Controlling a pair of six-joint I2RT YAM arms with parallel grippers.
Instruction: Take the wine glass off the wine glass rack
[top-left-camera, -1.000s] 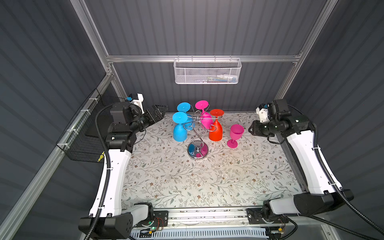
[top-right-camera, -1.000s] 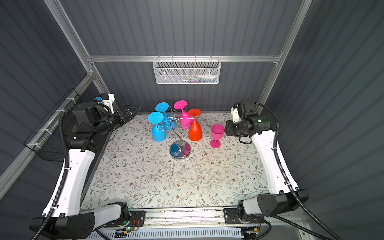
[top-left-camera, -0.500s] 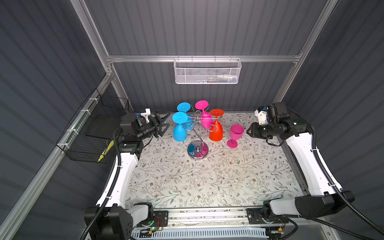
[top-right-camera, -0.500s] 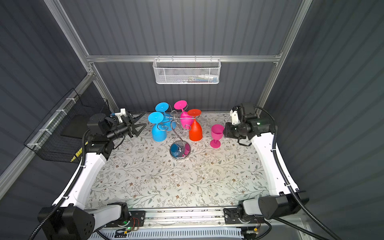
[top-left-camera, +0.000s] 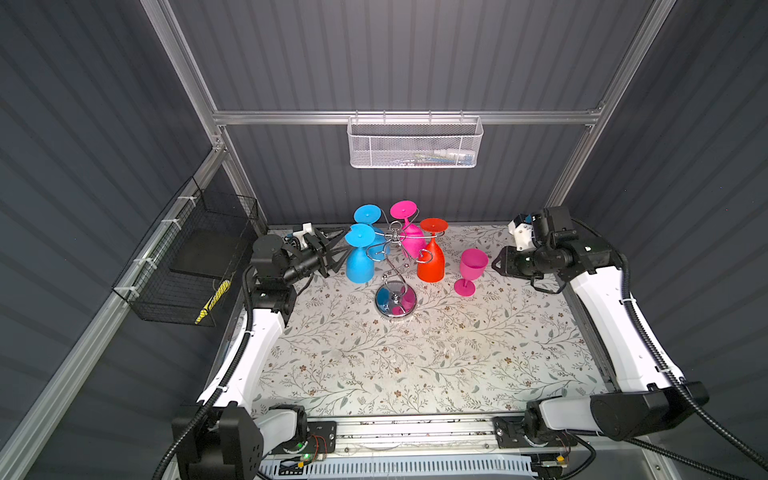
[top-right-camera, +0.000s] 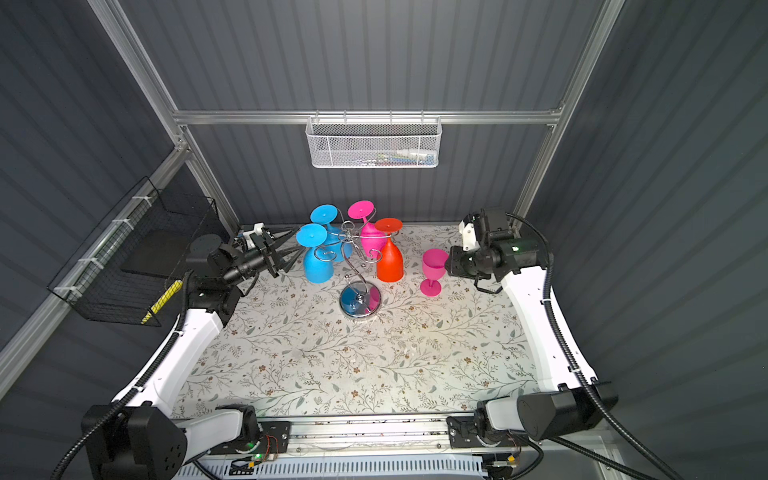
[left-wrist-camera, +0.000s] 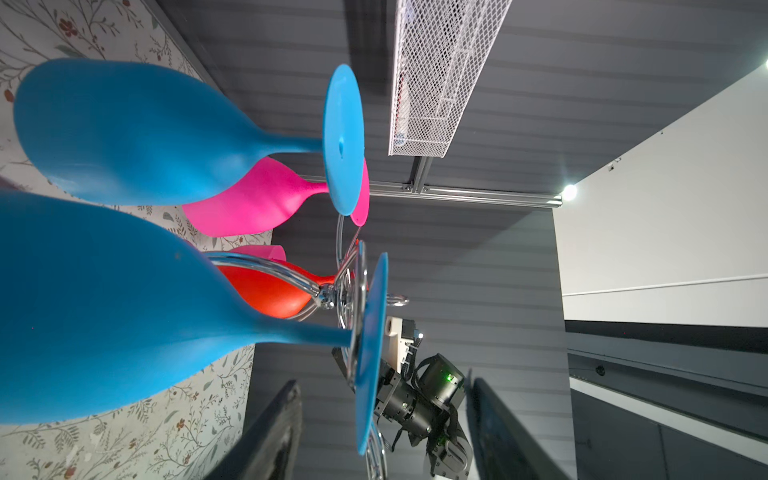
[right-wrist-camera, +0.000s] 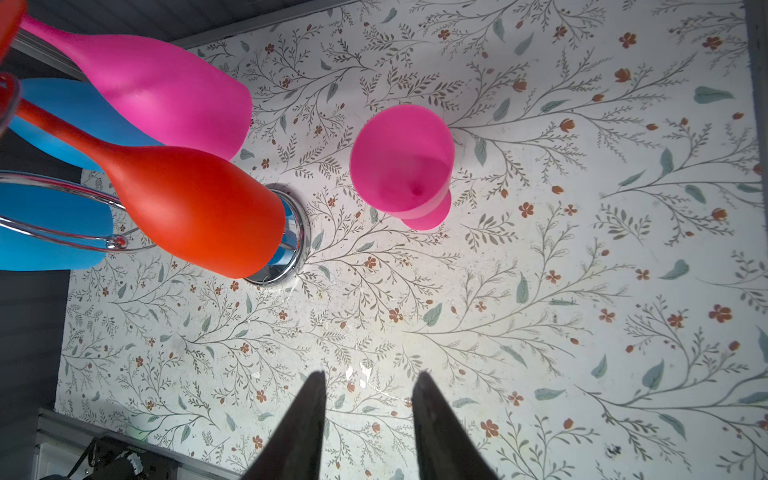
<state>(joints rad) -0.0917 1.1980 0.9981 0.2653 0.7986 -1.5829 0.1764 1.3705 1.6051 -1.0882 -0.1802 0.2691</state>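
rack (top-left-camera: 395, 266): chrome, mid-table, four inverted glasses hanging | near blue glass (top-left-camera: 359, 259): left gripper (top-left-camera: 338, 254) just beside it, jaws apart | upright pink glass (top-left-camera: 471, 270): on table, right of rack | right gripper (top-left-camera: 498, 264): near it, holding nothing

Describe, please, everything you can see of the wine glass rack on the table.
The wine glass rack is a shiny chrome wire stand with an S-curved stem and curled, scroll-tipped arms, rising from a round mirror-like base that reflects blue and pink. It stands upright toward the back middle of the floral table. Four opaque glasses hang upside down from its arms: two blue, one pink, one orange-red. No gripper touches the rack.
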